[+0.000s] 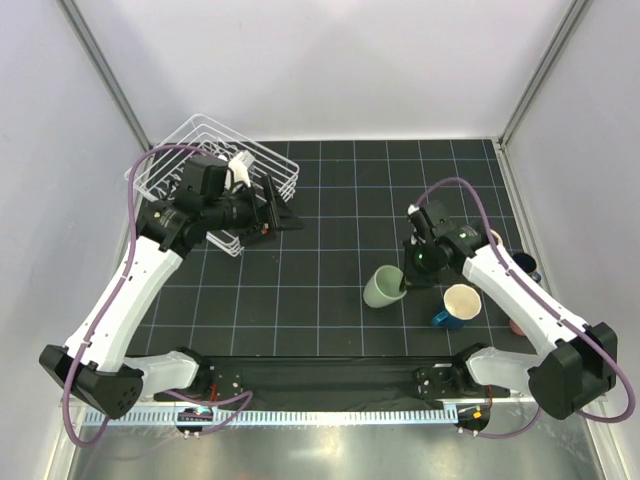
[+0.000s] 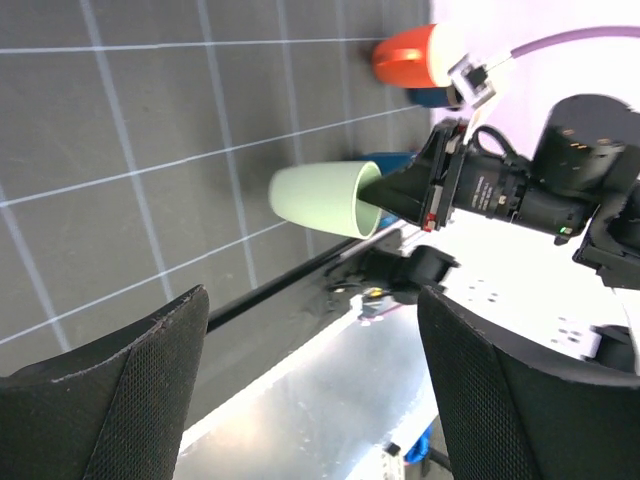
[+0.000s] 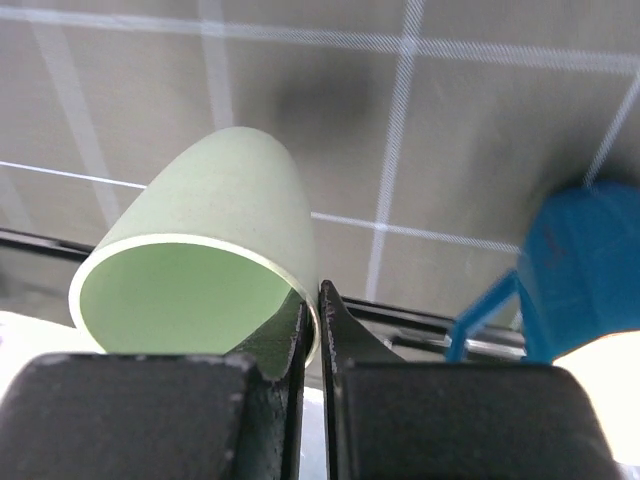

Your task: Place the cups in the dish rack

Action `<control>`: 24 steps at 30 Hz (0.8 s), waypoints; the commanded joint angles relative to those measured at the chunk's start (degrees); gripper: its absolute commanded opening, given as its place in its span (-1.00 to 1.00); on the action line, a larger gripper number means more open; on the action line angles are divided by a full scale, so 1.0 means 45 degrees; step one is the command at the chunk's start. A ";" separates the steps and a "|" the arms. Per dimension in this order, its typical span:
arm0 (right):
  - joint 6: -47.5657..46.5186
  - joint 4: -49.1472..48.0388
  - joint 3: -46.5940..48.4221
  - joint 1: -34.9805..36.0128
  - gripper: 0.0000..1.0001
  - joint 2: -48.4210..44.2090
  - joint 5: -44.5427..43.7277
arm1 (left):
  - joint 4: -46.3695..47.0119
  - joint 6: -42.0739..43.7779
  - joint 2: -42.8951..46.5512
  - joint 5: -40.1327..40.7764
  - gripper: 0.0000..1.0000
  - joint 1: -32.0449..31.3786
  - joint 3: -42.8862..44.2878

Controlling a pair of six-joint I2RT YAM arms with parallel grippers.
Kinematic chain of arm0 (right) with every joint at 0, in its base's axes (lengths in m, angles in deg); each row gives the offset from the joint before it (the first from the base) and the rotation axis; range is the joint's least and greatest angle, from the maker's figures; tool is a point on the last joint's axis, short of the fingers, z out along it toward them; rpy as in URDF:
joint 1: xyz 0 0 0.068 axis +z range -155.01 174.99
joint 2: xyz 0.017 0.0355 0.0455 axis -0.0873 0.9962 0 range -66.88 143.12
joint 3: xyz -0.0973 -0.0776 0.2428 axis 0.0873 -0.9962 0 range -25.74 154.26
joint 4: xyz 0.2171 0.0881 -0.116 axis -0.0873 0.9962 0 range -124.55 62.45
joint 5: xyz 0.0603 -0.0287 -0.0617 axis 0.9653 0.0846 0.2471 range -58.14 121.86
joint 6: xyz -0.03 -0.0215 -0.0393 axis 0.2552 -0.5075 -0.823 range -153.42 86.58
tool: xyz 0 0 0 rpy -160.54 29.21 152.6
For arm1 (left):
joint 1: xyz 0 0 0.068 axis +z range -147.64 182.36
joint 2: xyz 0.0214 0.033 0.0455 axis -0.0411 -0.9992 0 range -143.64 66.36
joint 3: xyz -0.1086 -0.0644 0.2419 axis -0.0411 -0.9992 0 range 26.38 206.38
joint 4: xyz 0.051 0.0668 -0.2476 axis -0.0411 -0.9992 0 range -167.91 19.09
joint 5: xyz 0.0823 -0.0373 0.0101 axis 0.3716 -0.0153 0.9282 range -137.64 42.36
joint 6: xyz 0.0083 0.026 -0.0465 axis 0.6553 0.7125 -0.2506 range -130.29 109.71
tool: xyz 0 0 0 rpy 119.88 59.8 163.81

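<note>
My right gripper is shut on the rim of the pale green cup, one finger inside and one outside. The cup is tipped a little, mouth upward, right of centre in the top view. The dark blue mug with cream inside stands just right of it. The orange cup sits farther right, partly hidden by the right arm. The white wire dish rack stands at the far left. My left gripper is open and empty beside the rack's right side.
A second dark blue item and a pinkish cup peek out beside the right arm near the right wall. A black bar runs along the mat's near edge. Walls close in on the left, back and right.
</note>
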 commanded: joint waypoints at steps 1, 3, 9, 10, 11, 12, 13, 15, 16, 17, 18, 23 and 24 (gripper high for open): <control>-0.0094 -0.0602 0.1788 0.0062 -0.92 -0.0152 0.0872 | 0.0936 -0.0618 0.0029 -0.1050 0.65 -0.0004 0.0562; -0.0036 -0.1226 0.2589 0.0062 -0.92 -0.0094 0.2120 | 0.1580 -0.0893 0.0008 -0.1905 0.66 -0.0004 0.0446; 0.0706 -0.2262 0.4816 -0.0055 -0.92 0.0824 0.5476 | 0.4451 -0.1460 0.0671 -0.3159 0.73 -0.0023 -0.0257; 0.1036 -0.2457 0.5012 -0.0055 -0.92 0.0941 0.5832 | 0.4764 -0.1519 0.0769 -0.3335 0.75 -0.0004 -0.0355; 0.1232 -0.2942 0.5246 -0.0113 -0.92 0.0981 0.6202 | 0.5502 -0.1693 0.0886 -0.3492 0.77 -0.0004 -0.0511; 0.1466 -0.3218 0.5345 -0.0133 -0.92 0.1020 0.7096 | 0.5896 -0.1830 0.1119 -0.3648 0.78 -0.0004 -0.0802; 0.2010 -0.3588 0.5384 -0.0172 -0.92 0.1039 0.7588 | 0.6229 -0.1909 0.1218 -0.3920 0.78 -0.0004 -0.0921; 0.2774 -0.4973 0.5249 -0.0250 -0.92 0.1020 0.8971 | 0.6679 -0.1968 0.1433 -0.3962 0.85 -0.0023 -0.1078; 0.3125 -0.5462 0.5209 -0.0250 -0.92 0.1001 0.9347 | 0.6971 -0.2026 0.1647 -0.4175 0.86 -0.0004 -0.1311; 0.3864 -0.6337 0.5112 -0.0231 -0.92 0.0923 0.9583 | 0.7264 -0.2085 0.1765 -0.4312 0.87 -0.0004 -0.1429; 0.4142 -0.6751 0.5073 -0.0250 -0.92 0.0884 0.9778 | 0.7654 -0.2182 0.1882 -0.4352 0.88 -0.0023 -0.1566; 0.5685 -0.8725 0.4935 -0.0250 -0.92 0.0747 1.1029 | 0.8009 -0.2027 0.2605 -0.4061 0.89 -0.0004 -0.1938; 0.5746 -0.8786 0.4955 -0.0250 -0.92 0.0727 1.1108 | 0.8009 -0.2027 0.2645 -0.4060 0.90 -0.0004 -0.1958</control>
